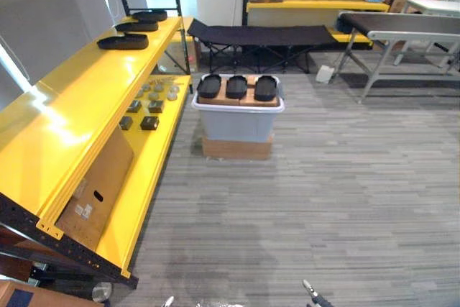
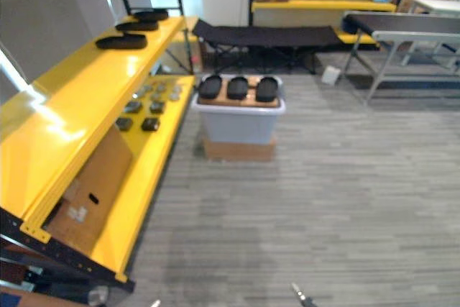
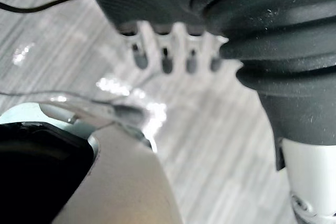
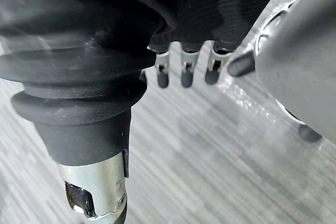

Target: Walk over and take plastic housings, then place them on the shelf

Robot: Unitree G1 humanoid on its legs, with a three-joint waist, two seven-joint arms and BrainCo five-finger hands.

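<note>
Three plastic housings (image 1: 236,87) atop grey bin (image 1: 237,126); three more on yellow shelf (image 1: 93,84). Left hand (image 3: 167,59), right hand (image 4: 186,73): fingers loose, empty.

Three black oval housings (image 1: 236,87) lie atop the grey bin (image 1: 237,126), three more on the yellow shelf (image 1: 86,98).

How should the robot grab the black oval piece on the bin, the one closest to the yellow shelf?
Probably from above, pinching the left housing by its two ends: it lies flat atop the grey bin, and the middle housing sits close beside its long side.
</note>
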